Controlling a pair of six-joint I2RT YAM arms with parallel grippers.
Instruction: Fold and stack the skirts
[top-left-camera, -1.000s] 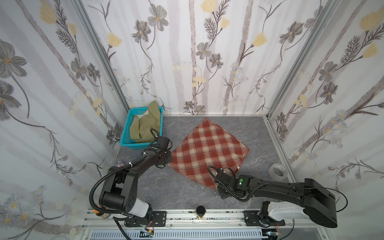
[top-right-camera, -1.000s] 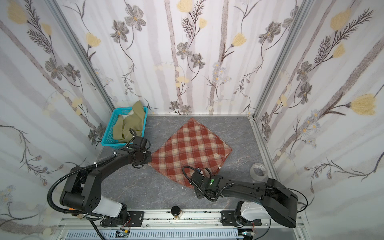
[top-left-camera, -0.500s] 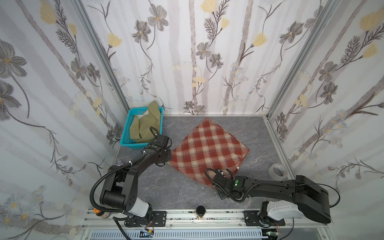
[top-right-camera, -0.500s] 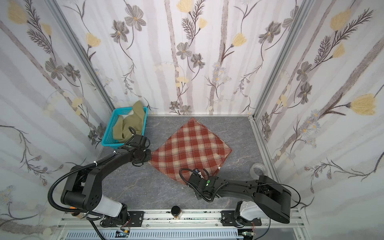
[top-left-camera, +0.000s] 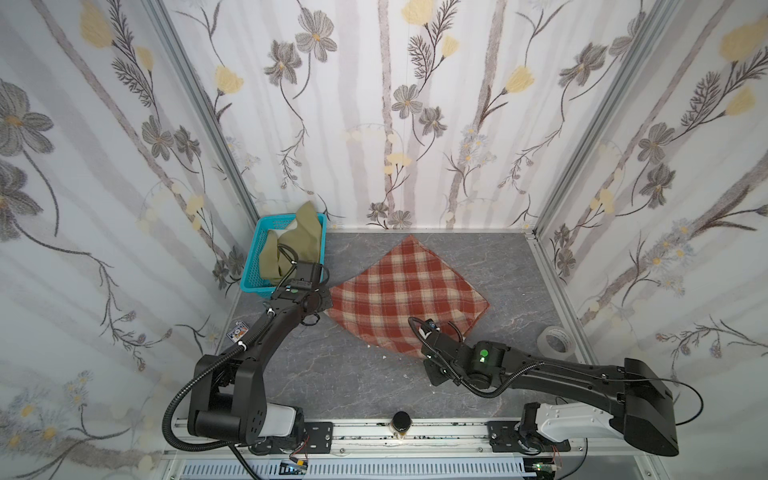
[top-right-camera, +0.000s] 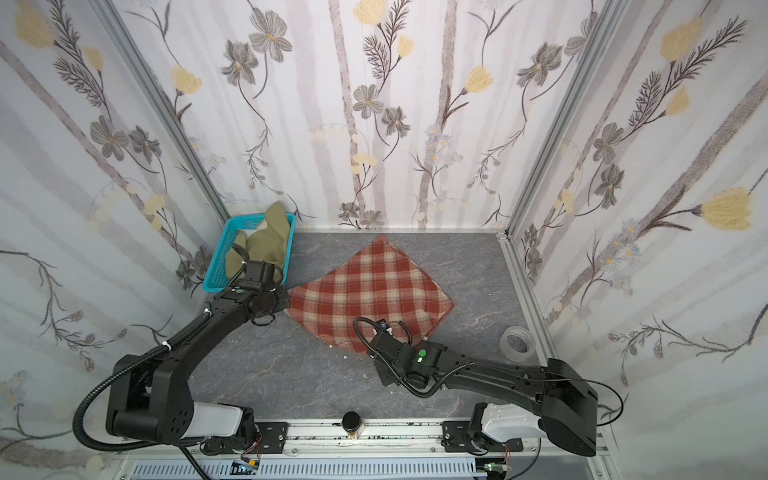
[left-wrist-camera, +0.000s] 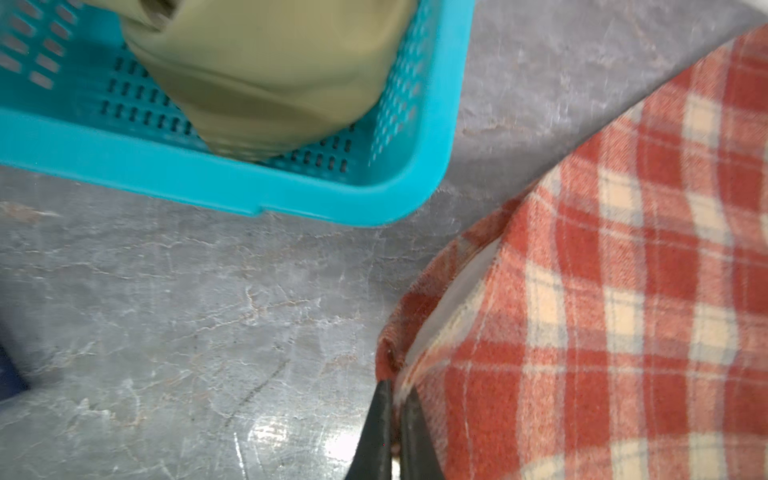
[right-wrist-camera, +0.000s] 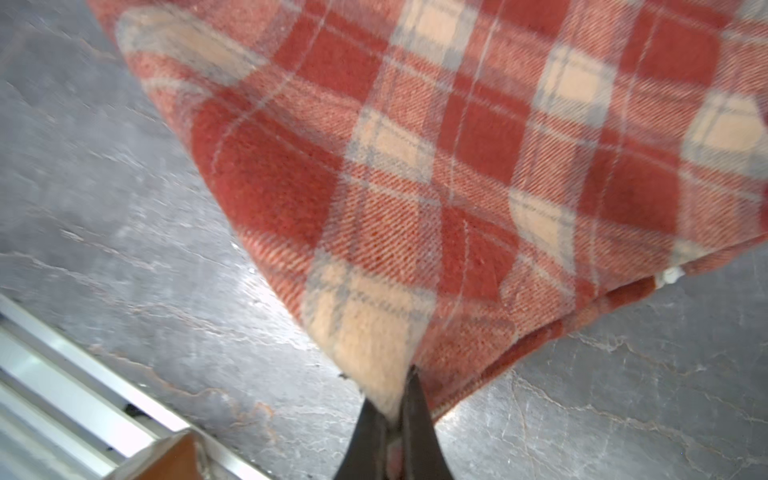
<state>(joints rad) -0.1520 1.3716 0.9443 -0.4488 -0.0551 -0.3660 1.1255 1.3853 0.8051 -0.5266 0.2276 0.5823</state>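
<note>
Where your left pincer (left-wrist-camera: 395, 388) meets the cloth, its jaws are pressed together on a corner of the plaid skirt (left-wrist-camera: 602, 291). They grip right at the seam, where a strip of white lining (left-wrist-camera: 455, 291) shows. Your right pincer (right-wrist-camera: 397, 399) is likewise pinched tight, on the cream-checked tip of the skirt's corner nearest the rail (right-wrist-camera: 62, 374).

In both top views the plaid skirt lies spread as a diamond on the grey surface (top-left-camera: 332, 374). Your left arm is at its left corner and your right arm at its near corner. Both pincers are hidden under the wrists there.

Just beside the left corner stands the turquoise basket (top-left-camera: 253, 254), against the left wall. The olive skirt (top-left-camera: 301, 243) is crumpled inside it, with one end poking above the far rim. A roll of clear tape (top-left-camera: 556, 338) sits well apart, by the right wall.
</note>
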